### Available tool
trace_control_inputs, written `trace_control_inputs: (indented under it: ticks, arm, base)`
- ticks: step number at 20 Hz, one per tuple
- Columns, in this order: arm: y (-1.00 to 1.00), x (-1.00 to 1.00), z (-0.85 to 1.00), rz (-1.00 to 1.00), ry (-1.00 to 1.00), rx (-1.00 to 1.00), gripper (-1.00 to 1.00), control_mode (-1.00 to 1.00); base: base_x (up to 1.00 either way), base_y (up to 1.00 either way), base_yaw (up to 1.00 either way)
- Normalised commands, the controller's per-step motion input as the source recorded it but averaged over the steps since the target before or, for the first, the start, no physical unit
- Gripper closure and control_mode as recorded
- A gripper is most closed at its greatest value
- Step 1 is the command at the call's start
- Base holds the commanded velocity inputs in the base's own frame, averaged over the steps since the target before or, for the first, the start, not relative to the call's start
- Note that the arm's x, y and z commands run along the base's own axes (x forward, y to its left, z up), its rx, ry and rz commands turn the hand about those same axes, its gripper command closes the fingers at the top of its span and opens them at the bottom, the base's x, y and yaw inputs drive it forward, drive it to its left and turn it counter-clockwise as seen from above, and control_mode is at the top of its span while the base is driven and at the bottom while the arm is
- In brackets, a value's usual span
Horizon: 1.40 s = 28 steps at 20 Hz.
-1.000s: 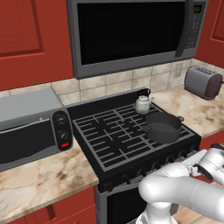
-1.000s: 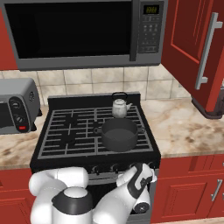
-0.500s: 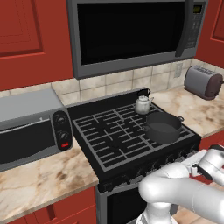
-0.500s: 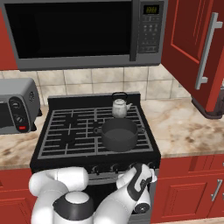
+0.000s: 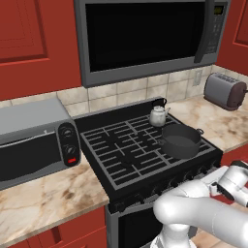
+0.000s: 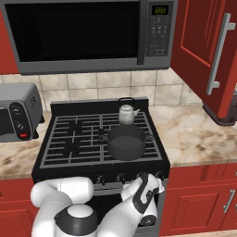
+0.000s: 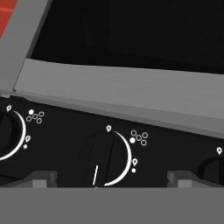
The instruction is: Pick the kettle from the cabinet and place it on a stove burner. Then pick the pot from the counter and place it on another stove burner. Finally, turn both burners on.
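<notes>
The small silvery kettle [image 5: 158, 115] [image 6: 127, 114] stands on the back right burner of the black stove [image 5: 121, 160] [image 6: 69, 143]. In front of it, on the front right burner, sits the wide dark pot [image 5: 180, 140] [image 6: 126, 141]. My gripper [image 6: 146, 182] [image 7: 111, 181] is low at the stove's front panel, open. In the hand view its fingertips [image 7: 41, 179] stand on either side of a round knob [image 7: 104, 159] without touching it. The knob's white line points downward. The red wall cabinet [image 6: 203, 46] at the right has its door open.
A grey toaster oven [image 5: 34, 140] [image 6: 16, 115] sits on the counter [image 5: 48, 198] [image 6: 194, 134] left of the stove. A microwave [image 5: 145, 34] [image 6: 83, 32] hangs above it. A chrome toaster [image 5: 223, 89] stands at the far right. More knobs [image 7: 8, 135] flank the centred one.
</notes>
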Motion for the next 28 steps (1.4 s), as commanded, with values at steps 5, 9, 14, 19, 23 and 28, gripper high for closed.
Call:
trace_control_inputs:
  ticks: [5,9,14,19,23,28]
  arm:
    - [0.18,0.03,0.00,0.00,0.00,0.00,-1.00,-1.00]
    - [0.06,0.09,0.00,0.00,0.00,0.00,-1.00,-1.00]
    - [-0.07,0.03,0.00,0.00,0.00,0.00,-1.00,-1.00]
    - [-0.15,0.00,0.00,0.00,0.00,0.00,-1.00,-1.00]
    - [-0.13,0.00,0.00,0.01,0.00,0.00,-1.00,-1.00]
    - [-0.01,0.02,0.00,0.02,-0.01,0.00,-1.00,-1.00]
  base:
    - [0.00,0.00,0.00]
    - [0.00,0.00,0.00]
    - [0.00,0.00,0.00]
    - [0.00,0.00,0.00]
    - [0.00,0.00,0.00]
    - [0.00,0.00,0.00]
